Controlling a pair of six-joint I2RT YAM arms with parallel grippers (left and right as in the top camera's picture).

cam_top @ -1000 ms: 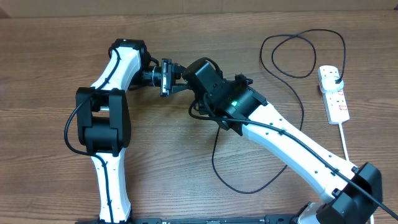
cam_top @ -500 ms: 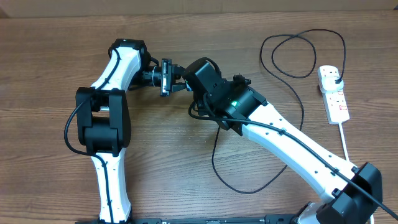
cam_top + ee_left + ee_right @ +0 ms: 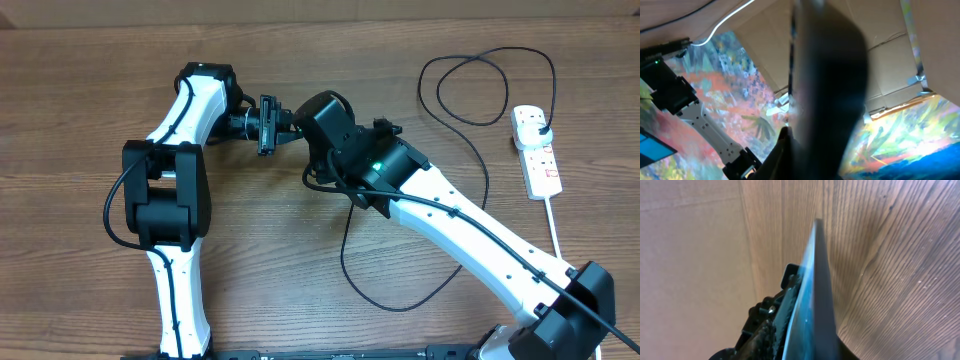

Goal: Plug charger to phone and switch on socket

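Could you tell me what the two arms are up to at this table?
Both arms reach to the middle of the table, where the left gripper and right gripper meet at the phone, held edge-on above the wood. Which gripper actually bears it is unclear. The charger lies in loose loops on the table, its plug seated in the socket at the right. Its connector end is hidden under the right arm, so whether it is in the phone cannot be told.

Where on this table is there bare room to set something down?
Bare wood left of the left arm, and along the near edge between it and the charger cable. Crowded: centre around the phone, and right by the power strip.
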